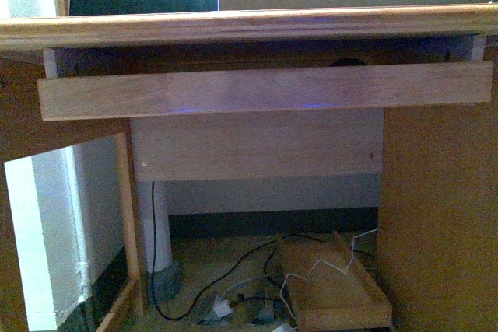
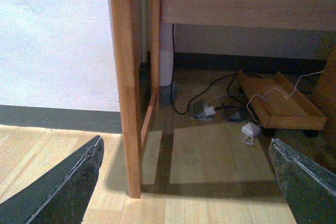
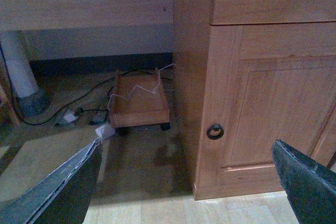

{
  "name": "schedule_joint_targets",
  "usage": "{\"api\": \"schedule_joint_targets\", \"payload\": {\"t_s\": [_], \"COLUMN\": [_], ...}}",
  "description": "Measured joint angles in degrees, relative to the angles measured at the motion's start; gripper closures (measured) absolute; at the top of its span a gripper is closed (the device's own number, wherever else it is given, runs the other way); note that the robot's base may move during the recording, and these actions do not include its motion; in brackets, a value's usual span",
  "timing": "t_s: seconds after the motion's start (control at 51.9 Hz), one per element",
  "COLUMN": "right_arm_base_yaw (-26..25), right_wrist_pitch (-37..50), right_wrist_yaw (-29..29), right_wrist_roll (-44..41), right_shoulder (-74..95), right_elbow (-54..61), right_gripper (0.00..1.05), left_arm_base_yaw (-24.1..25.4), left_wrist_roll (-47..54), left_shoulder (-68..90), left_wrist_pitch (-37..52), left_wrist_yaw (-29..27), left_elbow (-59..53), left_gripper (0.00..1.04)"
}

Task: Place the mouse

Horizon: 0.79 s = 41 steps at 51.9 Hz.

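1. Both left gripper (image 2: 185,142) and right gripper (image 3: 186,142) jaws are spread wide, nothing held.
2. What may be the mouse (image 1: 347,61) is seen as a dark hump behind the wooden board (image 1: 264,91), upper middle.
3. Wires (image 1: 152,246) are seen low down.

Reads dim, soft and grainy throughout, with a bluish cast and faint violet glints on the drawer front (image 1: 264,91), a washed-out white wall (image 1: 31,239) past the desk's left side, soft-edged shadows across the floor (image 2: 210,150), and the left gripper's texture visible at close range.
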<state>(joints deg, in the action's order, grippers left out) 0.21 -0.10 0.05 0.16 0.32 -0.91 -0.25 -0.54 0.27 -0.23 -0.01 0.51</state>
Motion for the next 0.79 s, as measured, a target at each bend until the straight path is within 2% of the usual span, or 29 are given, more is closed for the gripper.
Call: {"api": "schedule_joint_targets", "payload": {"t_s": [0.791], "right_arm_base_yaw": [0.0], "right_wrist_pitch": [0.0], "right_wrist_yaw": [0.0], "right_wrist_roll": [0.0], "right_shoulder": [0.0], "right_elbow": [0.0], "right_gripper": [0.07], "left_arm_base_yaw": [0.0], "left_wrist_roll": [0.0], "left_shoulder": [-0.2], "left_wrist_pitch": [0.0], "left_wrist_yaw": [0.0], "left_elbow": [0.0], "left_gripper": [0.08]}}
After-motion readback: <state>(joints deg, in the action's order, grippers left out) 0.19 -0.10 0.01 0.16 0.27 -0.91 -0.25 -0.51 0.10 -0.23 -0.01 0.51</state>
